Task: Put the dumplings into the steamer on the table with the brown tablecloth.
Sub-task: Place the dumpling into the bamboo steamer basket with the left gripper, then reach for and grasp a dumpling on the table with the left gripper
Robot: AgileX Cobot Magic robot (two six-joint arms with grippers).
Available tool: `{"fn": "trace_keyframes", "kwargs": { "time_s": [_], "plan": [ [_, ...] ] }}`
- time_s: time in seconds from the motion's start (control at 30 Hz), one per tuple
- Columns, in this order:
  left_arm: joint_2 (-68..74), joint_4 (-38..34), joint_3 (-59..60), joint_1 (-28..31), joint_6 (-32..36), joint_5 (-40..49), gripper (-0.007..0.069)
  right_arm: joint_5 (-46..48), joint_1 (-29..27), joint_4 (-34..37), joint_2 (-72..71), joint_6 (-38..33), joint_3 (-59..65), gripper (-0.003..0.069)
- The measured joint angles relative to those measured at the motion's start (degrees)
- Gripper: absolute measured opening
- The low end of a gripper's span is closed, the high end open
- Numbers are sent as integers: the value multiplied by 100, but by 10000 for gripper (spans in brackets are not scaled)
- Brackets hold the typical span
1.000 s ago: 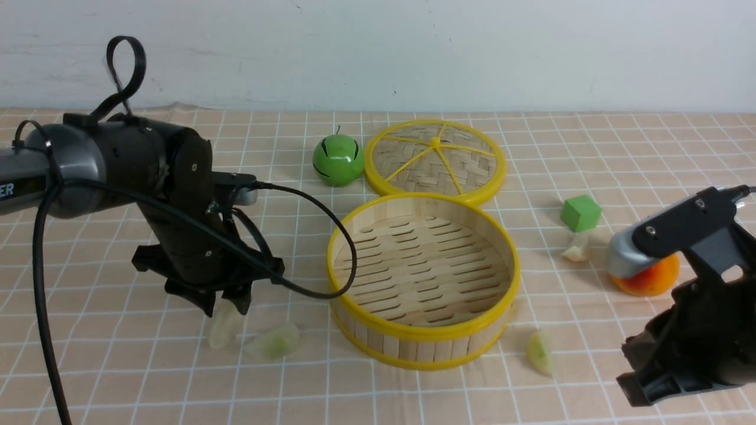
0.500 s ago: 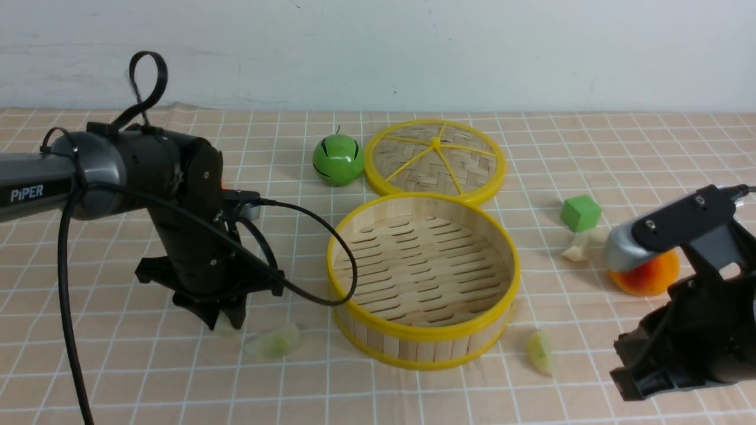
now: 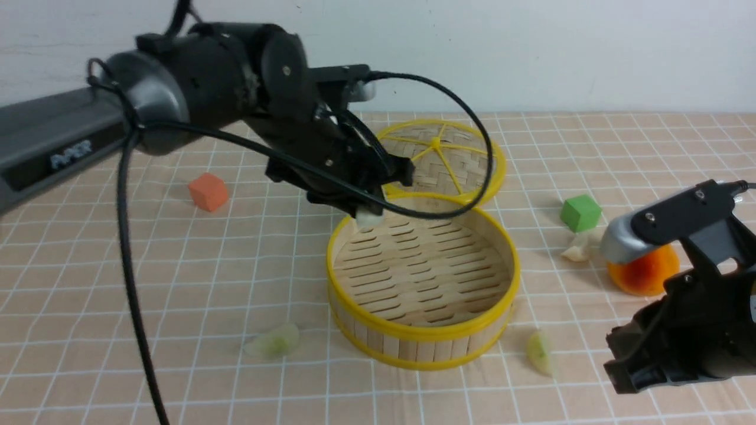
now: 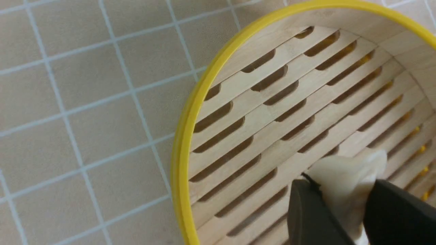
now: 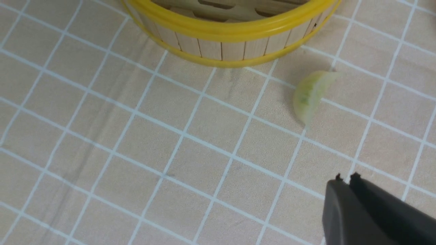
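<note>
My left gripper [image 3: 367,217] is shut on a whitish dumpling [image 3: 370,221] and hangs over the far-left inner edge of the steamer [image 3: 422,334]. In the left wrist view, the dumpling [image 4: 344,175] sits pinched between both fingers above the steamer's slatted floor [image 4: 272,112]. The floor holds nothing. Three dumplings lie on the brown tablecloth [image 3: 118,283]: one [image 3: 274,342] front-left of the steamer, one [image 3: 538,352] front-right, one [image 3: 577,248] by the green cube. My right gripper [image 5: 345,178] is shut and empty, hovering near the front-right dumpling [image 5: 308,93].
The woven lid [image 3: 440,156] lies flat behind the steamer, touching its rim. A green cube [image 3: 580,213] and an orange fruit [image 3: 644,271] sit at the right, near my right arm. An orange cube [image 3: 208,192] rests at the left. My left arm's cable loops over the steamer.
My left gripper closed on a dumpling on the cloth at the left, lifted it and carried it right, over the steamer's rim. The right arm shifted only slightly.
</note>
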Motion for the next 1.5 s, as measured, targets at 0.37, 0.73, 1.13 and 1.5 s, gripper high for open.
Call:
{"fn": "trace_keyframes", "kwargs": {
  "time_s": [0.37, 0.73, 1.13, 1.5],
  "plan": [
    [857, 45, 6, -51, 0, -613, 206, -17, 0, 10, 0, 0, 0, 41],
    [461, 709, -135, -56, 2, -72, 447, -24, 0, 116, 0, 0, 0, 42],
    [-1172, 934, 650, -56, 1457, 2122, 370, -53, 0, 54, 295, -5, 0, 53],
    [-438, 1146, 1964, 25, 2386, 1037, 233, -46, 0, 163, 529, -5, 0, 61]
  ]
}}
